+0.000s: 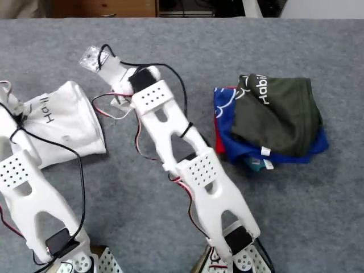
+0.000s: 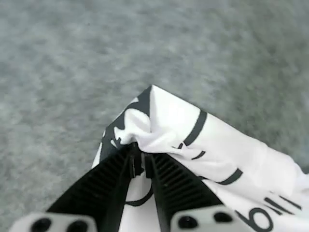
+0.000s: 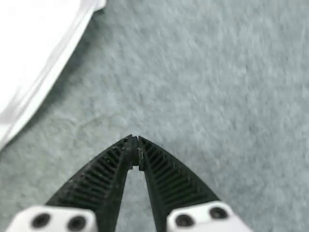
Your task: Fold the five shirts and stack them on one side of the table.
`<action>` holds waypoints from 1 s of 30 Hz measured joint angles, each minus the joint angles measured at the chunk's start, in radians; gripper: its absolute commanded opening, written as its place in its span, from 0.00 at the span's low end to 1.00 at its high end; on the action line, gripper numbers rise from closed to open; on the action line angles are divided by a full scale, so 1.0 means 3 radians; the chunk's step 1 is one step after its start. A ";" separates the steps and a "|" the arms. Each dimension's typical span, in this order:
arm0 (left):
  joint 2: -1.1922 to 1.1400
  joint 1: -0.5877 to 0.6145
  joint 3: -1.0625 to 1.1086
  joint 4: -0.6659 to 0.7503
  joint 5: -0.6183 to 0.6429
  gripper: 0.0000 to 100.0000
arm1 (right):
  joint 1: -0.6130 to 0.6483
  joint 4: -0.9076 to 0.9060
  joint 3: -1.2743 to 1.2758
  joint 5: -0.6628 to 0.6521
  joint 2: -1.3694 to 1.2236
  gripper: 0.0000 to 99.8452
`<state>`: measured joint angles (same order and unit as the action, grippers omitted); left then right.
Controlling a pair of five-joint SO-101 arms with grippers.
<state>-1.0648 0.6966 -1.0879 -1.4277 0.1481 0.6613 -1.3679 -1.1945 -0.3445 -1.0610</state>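
On the high view, a grey bench (image 1: pixel 318 216) is seen, with a stack of folded shirts (image 1: pixel 273 122) set toward one side. An olive shirt (image 1: pixel 284 111) is laid on top of a blue shirt (image 1: pixel 315 145), and a red shirt (image 1: pixel 218 139) and a teal shirt (image 1: pixel 254 164) are shown at the edges beneath. The white shirt (image 1: pixel 68 119) is placed well apart from the stack, toward the opposite side; its edge is crossed by the left arm (image 1: pixel 28 187), and the right arm (image 1: pixel 170 131), draped with black and red cables, is stretched just beside it. In the left wrist view, the left claw (image 2: pixel 140 159) is clenched on a bunched fold of the white shirt (image 2: pixel 203 140), and black print is seen on the cloth just past the tips. In the right wrist view, the right claw (image 3: pixel 135 145) is clenched on nothing above bare bench (image 3: pixel 217 72), and the white shirt (image 3: pixel 34 53) is seen near it but apart from the tips.
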 measured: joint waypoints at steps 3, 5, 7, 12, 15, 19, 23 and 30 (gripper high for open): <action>0.0000 0.0056 0.0000 0.0000 0.0194 0.03 | 0.0077 0.0041 0.0000 0.0000 0.0000 0.01; 0.0000 0.0072 0.0000 0.0000 0.0327 0.03 | 0.0118 0.0056 0.0000 0.0000 0.0000 0.01; 0.0000 0.0102 -0.0031 0.0000 0.0435 0.03 | 0.0164 0.0066 0.0000 0.0077 0.0000 0.02; 0.0000 0.0189 -0.0133 -0.0041 0.0568 0.07 | 0.0251 0.0179 -0.0087 0.0818 -0.0015 0.19; -0.0005 0.0205 -0.0312 -0.0210 0.0578 0.18 | 0.0281 0.0179 -0.0189 0.1514 -0.0015 0.22; -0.0010 0.0220 -0.0762 -0.0552 0.0563 0.27 | 0.0322 0.0174 -0.0307 0.2302 -0.0015 0.22; -0.0010 0.0220 -0.1033 -0.0696 0.0363 0.28 | 0.0460 0.0174 -0.0317 0.2690 -0.0015 0.22; -0.0031 0.0266 -0.0701 -0.0302 0.0302 0.28 | 0.0634 0.0174 -0.0317 0.3227 -0.0015 0.22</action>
<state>-1.0740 0.7764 -1.2981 -1.5182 0.2386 0.8516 -1.3157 -1.2896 0.6237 -1.0656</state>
